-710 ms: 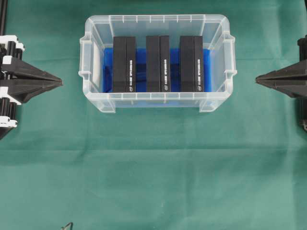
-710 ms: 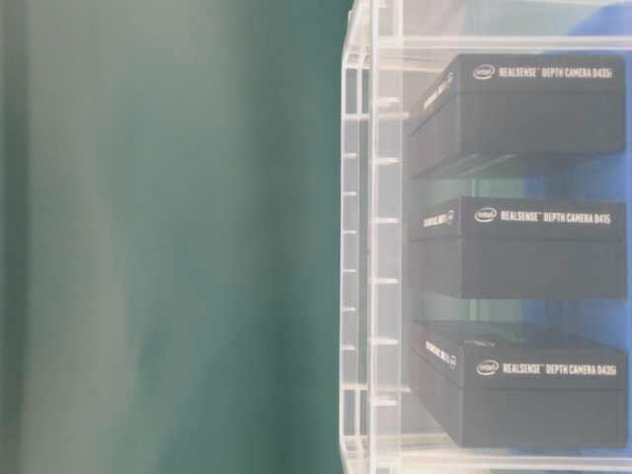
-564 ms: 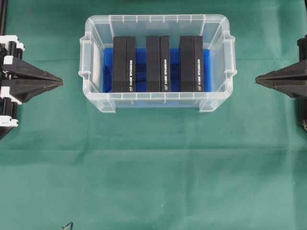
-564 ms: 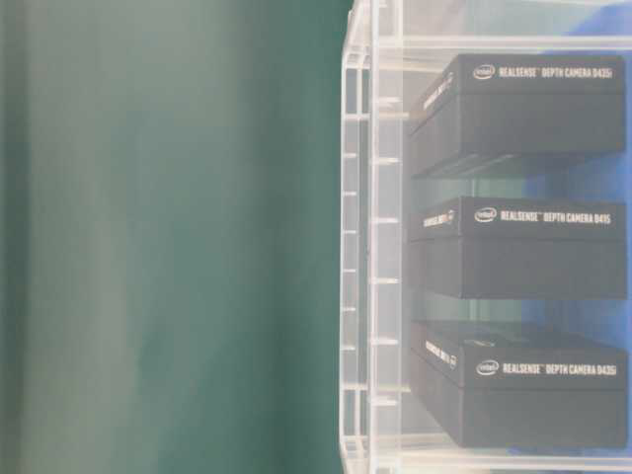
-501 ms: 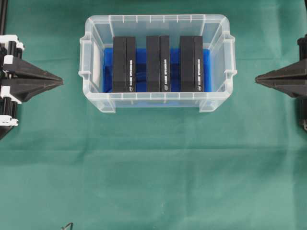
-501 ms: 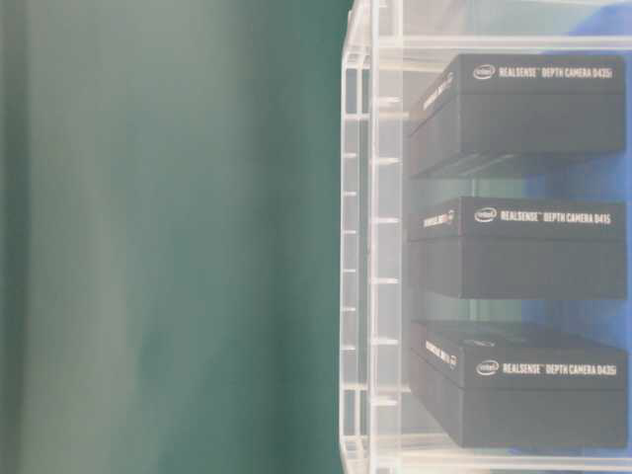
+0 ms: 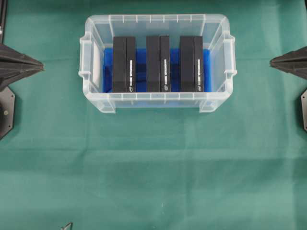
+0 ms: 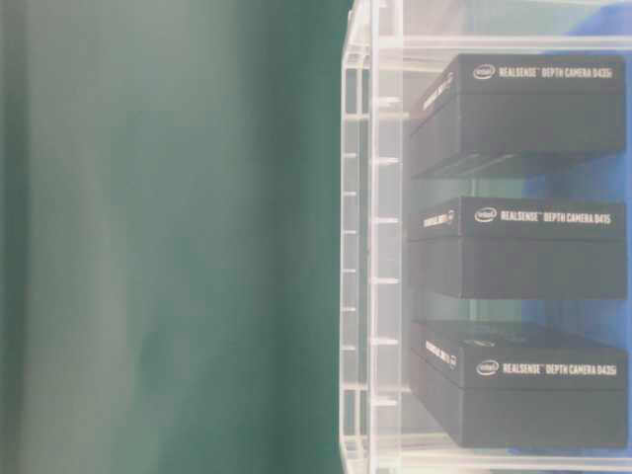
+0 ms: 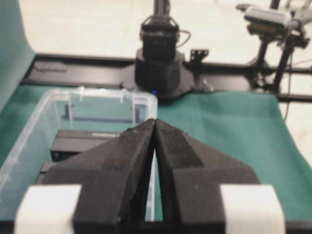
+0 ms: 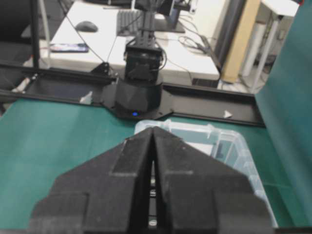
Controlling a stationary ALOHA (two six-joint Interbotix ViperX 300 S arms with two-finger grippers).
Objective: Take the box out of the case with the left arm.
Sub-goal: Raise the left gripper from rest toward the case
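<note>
green cloth (image 7: 153, 167) covers the table. both grippers have pulled back toward the edges since a moment ago; left gripper (image 9: 155, 122) pinched closed, empty, as is right gripper (image 10: 152, 130). case (image 7: 96, 57) with boxes (image 7: 124, 64) sits well ahead of the left jaws, untouched.

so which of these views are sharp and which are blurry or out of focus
Overhead view: sharp throughout, case and boxes crisp. Table-level view: box lettering readable, green cloth a soft smear. Left wrist view: left end effector blurred up close. Right wrist view: right end effector soft, background desk clearer.
</note>
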